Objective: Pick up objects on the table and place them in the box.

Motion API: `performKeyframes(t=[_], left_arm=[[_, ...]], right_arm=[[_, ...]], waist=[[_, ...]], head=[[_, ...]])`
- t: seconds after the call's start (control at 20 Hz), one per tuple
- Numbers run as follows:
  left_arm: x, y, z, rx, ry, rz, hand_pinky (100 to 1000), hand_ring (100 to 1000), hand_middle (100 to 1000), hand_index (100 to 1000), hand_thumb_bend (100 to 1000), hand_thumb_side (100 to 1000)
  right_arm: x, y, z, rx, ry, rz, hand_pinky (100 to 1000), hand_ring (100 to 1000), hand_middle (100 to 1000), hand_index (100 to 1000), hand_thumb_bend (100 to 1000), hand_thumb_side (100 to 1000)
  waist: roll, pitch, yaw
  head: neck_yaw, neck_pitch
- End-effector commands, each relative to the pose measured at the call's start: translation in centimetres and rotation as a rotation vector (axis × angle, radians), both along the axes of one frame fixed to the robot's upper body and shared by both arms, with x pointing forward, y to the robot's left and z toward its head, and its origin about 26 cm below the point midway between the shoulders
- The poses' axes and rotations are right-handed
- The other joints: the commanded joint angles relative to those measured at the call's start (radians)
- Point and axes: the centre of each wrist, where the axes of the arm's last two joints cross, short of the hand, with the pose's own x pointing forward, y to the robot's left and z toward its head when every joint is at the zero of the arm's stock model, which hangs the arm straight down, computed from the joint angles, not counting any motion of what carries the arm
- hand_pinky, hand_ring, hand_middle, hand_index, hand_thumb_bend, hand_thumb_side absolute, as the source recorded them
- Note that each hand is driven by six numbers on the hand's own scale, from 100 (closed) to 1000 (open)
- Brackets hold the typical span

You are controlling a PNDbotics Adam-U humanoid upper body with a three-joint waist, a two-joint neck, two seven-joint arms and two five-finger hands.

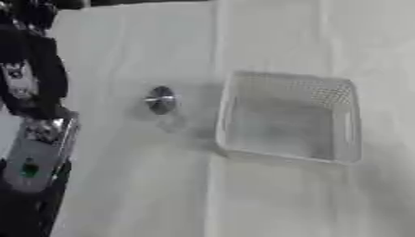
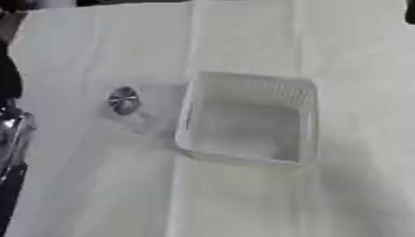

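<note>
A small round silver object [image 1: 160, 99] lies on the white tablecloth, just left of the box and apart from it. The box [image 1: 350, 125] is a translucent white plastic basket with perforated walls, and nothing shows inside it. My left arm, black with a silver joint [image 1: 39, 139], runs up the left edge of the left eye view. Its hand [image 1: 31, 69] is a dark shape at the upper left, well left of the silver object and not touching it. My right hand shows in neither view.
The white cloth [image 1: 243, 199] covers the table, with creases running top to bottom. A dark band marks the table's far edge [image 1: 138, 2]. A dark sliver [image 2: 410, 11] sits at the upper right corner of the right eye view.
</note>
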Motion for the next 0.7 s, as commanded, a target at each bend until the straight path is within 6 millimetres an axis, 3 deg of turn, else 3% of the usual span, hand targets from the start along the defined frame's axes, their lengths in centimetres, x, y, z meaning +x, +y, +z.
performKeyframes(t=[0.05, 0.15, 0.3, 0.4, 0.5, 0.55, 0.65, 0.7], left_arm=[[-0.2, 0.1, 1.0, 0.016, -0.026, -0.005, 577, 667, 743, 871, 100, 923], [-0.2, 0.1, 1.0, 0.017, -0.023, -0.006, 575, 666, 743, 874, 100, 904], [-0.2, 0.1, 0.9, 0.07, 0.008, -0.006, 576, 678, 752, 888, 125, 766], [-0.2, 0.0, 1.1, 0.134, 0.057, -0.005, 579, 692, 761, 900, 239, 694], [-0.2, -0.2, 1.1, 0.206, 0.118, -0.021, 625, 749, 797, 944, 463, 668], [-0.2, -0.4, 1.2, 0.239, 0.149, -0.043, 661, 787, 822, 970, 583, 614], [-0.1, -1.0, 1.2, 0.29, 0.208, -0.116, 679, 799, 830, 975, 674, 545], [0.0, -1.2, 1.3, 0.3, 0.233, -0.159, 683, 803, 830, 972, 714, 469]], right_arm=[[-0.3, -0.2, 0.9, -0.03, -0.082, 0.009, 297, 446, 725, 580, 100, 966], [-0.3, -0.2, 0.9, -0.032, -0.083, 0.009, 297, 445, 726, 581, 100, 968], [-0.4, -0.2, 0.9, -0.036, -0.085, 0.009, 296, 445, 726, 579, 100, 967], [-0.4, -0.1, 0.9, -0.039, -0.086, 0.011, 296, 444, 727, 579, 100, 967], [-0.4, 0.0, 0.9, -0.042, -0.087, 0.014, 295, 444, 727, 579, 100, 966], [-0.4, 0.0, 0.9, -0.043, -0.087, 0.015, 295, 444, 727, 579, 100, 966], [-0.4, 0.1, 0.9, -0.045, -0.088, 0.018, 295, 443, 728, 578, 100, 966], [-0.4, 0.2, 1.0, -0.045, -0.089, 0.02, 295, 443, 728, 578, 100, 965]], waist=[[-0.006, -0.011, -0.001], [-0.005, -0.009, -0.002], [-0.003, -0.007, -0.003], [-0.002, -0.006, -0.005], [-0.001, -0.005, -0.009], [0.0, -0.004, -0.011], [0.001, -0.003, -0.016], [0.002, -0.002, -0.019]], head=[[0.0, 0.0], [0.0, 0.0], [0.001, 0.0], [0.004, 0.0], [0.007, 0.0], [0.009, 0.0], [0.012, 0.0], [0.013, 0.0]])
